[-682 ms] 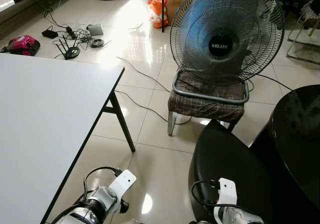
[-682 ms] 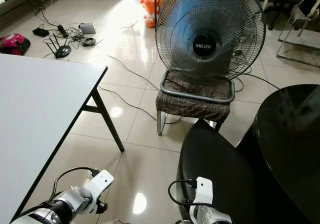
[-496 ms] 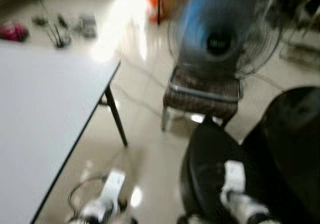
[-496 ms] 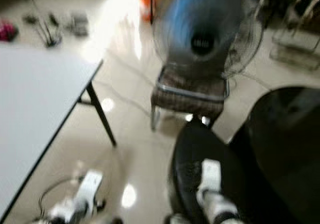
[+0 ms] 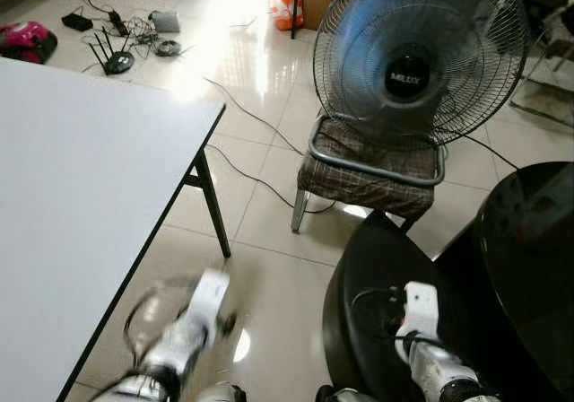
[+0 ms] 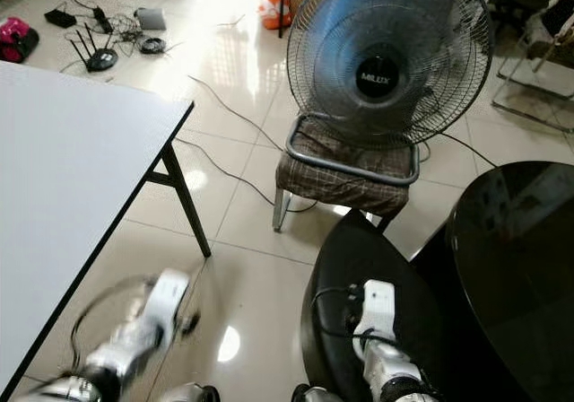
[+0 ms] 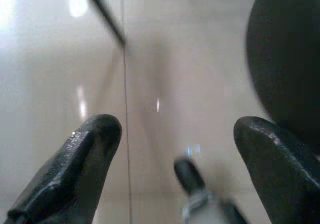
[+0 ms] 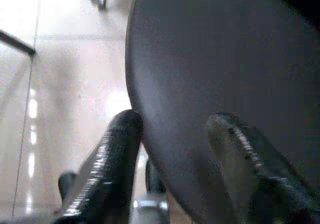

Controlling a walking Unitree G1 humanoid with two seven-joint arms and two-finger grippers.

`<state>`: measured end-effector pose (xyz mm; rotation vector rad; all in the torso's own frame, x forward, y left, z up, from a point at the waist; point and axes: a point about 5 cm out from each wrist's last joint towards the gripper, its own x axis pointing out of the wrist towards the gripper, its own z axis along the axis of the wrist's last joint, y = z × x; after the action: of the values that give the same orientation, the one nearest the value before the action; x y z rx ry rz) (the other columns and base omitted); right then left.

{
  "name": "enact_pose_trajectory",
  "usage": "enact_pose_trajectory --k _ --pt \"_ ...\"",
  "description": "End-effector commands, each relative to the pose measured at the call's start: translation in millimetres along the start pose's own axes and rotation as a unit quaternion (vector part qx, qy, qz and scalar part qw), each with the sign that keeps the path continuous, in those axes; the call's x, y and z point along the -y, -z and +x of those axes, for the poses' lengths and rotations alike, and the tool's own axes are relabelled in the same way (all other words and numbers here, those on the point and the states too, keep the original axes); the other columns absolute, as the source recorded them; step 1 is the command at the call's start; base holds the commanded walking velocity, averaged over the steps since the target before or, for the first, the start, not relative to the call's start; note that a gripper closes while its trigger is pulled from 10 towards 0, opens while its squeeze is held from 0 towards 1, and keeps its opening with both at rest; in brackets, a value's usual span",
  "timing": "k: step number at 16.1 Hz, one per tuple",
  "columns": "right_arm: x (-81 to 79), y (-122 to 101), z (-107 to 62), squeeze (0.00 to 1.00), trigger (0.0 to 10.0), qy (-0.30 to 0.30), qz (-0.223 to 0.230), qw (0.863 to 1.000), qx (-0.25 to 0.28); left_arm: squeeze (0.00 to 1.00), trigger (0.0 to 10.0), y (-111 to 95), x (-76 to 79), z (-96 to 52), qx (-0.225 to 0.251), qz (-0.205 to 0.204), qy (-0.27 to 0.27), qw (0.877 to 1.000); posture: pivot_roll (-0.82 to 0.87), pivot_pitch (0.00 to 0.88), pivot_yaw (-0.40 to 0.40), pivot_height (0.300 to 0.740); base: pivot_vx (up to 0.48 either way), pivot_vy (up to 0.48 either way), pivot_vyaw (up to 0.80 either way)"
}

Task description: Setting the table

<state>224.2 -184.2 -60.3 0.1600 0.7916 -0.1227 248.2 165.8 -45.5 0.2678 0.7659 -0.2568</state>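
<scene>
Camera shifted since the earlier frame; both arms raised slightly, the left one now blurred. White table (image 5: pixel 81 214): bare top, left of the fan (image 5: pixel 417 56), which stands on a checked stool (image 5: pixel 372 164). Black chair (image 5: pixel 372 303): before the stool, beside a dark round table (image 5: pixel 534 258). Left gripper (image 7: pixel 175 149): fingers apart, empty, over floor tiles. Right gripper (image 8: pixel 172 149): fingers apart, empty, at the chair's edge. Tableware: none located.

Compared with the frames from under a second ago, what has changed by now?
The head camera shifted. The left arm is motion-blurred, swinging beside the white table; the right arm has risen over the black stool. Both grippers hold nothing. The fan and chair kept their places.
</scene>
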Motion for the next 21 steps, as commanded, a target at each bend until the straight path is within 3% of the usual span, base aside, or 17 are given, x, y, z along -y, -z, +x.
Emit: enact_pose_trajectory --k 1,2,4,6,7,8,9,10,12,14,15,16,17,18,19,21 --pt "5.7 -11 -0.8 1.0 10.0 0.007 0.024 0.999 0.045 1.0 10.0 -18 17.9 0.5 0.059 0.052 0.084 0.993 0.02 0.082 -0.049 0.74 0.0 0.0 0.0" --pt "7.6 -13 -1.5 1.0 10.0 0.011 0.023 0.998 0.057 1.0 10.0 -27 26.2 -0.4 0.086 0.076 0.118 0.986 0.02 0.082 -0.049 0.74 0.0 0.0 0.0" --pt "15.4 -30 -7.6 1.0 10.0 0.029 0.007 0.99 0.138 1.0 10.0 -60 57.1 -6.8 0.184 0.149 0.204 0.95 0.0 0.078 -0.034 0.74 0.0 0.0 0.0" --pt "27.1 -65 -28.1 1.0 10.0 0.054 0.021 0.958 0.279 1.0 10.0 -108 70.3 -22.0 0.295 0.162 0.233 0.913 0.0 0.076 -0.033 0.74 0.0 0.0 0.0" --pt "30.0 -77 -36.5 0.96 10.0 0.061 0.025 0.946 0.316 0.54 10.0 -122 72.1 -27.9 0.324 0.159 0.233 0.903 0.0 0.076 -0.033 0.74 0.0 0.0 0.0" --pt "30.5 -104 -56.0 0.07 10.0 0.063 0.027 0.92 0.385 0.0 10.0 -152 73.6 -43.0 0.38 0.15 0.229 0.883 -0.01 0.072 -0.02 0.74 0.0 0.0 0.0" --pt "20.0 -151 -91.6 0.0 10.0 0.05 0.028 0.88 0.472 0.0 10.0 -195 63.2 -71.2 0.449 0.113 0.194 0.865 -0.04 0.066 0.013 0.74 0.0 0.0 0.0" --pt "13.5 -163 -101.3 0.0 10.0 0.045 0.011 0.87 0.49 0.0 10.0 -203 56.1 -79.4 0.458 0.094 0.18 0.866 -0.05 0.063 0.029 0.74 0.0 0.0 0.0" --pt "-8.2 -199 -130.1 0.0 10.0 0.044 -0.03 0.853 0.519 0.0 10.0 -223 19.3 -107.1 0.485 0.032 0.093 0.869 -0.07 0.057 0.046 0.74 0.0 0.0 0.0" --pt "-28.2 -206 -146.3 0.0 10.0 -0.018 -0.045 0.845 0.532 0.0 10.0 -219 -14.3 -117.2 0.463 0.012 -0.005 0.886 -0.05 0.053 0.031 0.74 0.0 0.0 0.4" --pt "-31.7 -205 -147.7 0.0 10.0 -0.028 -0.044 0.848 0.528 0.0 10.0 -218 -19.7 -119.1 0.452 0.0 -0.017 0.892 -0.05 0.052 0.03 0.74 0.0 0.0 0.8" --pt "-50.3 -204 -152.5 0.0 10.0 -0.071 -0.078 0.845 0.525 0.0 10.0 -217 -35.6 -136.6 0.456 -0.041 -0.048 0.888 -0.02 0.058 0.019 0.74 0.0 0.0 0.8" --pt "-63.8 -204 -156.6 0.0 10.0 -0.098 -0.102 0.843 0.519 0.0 10.0 -212 -39.9 -147.9 0.454 -0.053 -0.058 0.887 -0.01 0.057 0.016 0.74 0.0 0.0 0.8" --pt "-68.4 -204 -157.0 0.0 10.0 -0.108 -0.101 0.844 0.516 0.0 10.0 -204 -38.2 -146.1 0.441 -0.047 -0.055 0.895 0.0 0.054 0.016 0.74 0.0 0.0 0.8" --pt "-72.5 -202 -156.4 0.0 10.0 -0.119 -0.089 0.85 0.506 0.0 10.0 -194 -33.9 -140.4 0.406 -0.061 -0.047 0.911 0.0 0.051 0.012 0.74 0.0 0.0 0.8" --pt "-74.3 -203 -151.7 0.0 10.0 -0.125 -0.077 0.855 0.497 0.0 10.0 -204 -24.2 -139.5 0.406 -0.063 -0.041 0.911 0.01 0.047 0.004 0.74 0.0 0.0 0.8"
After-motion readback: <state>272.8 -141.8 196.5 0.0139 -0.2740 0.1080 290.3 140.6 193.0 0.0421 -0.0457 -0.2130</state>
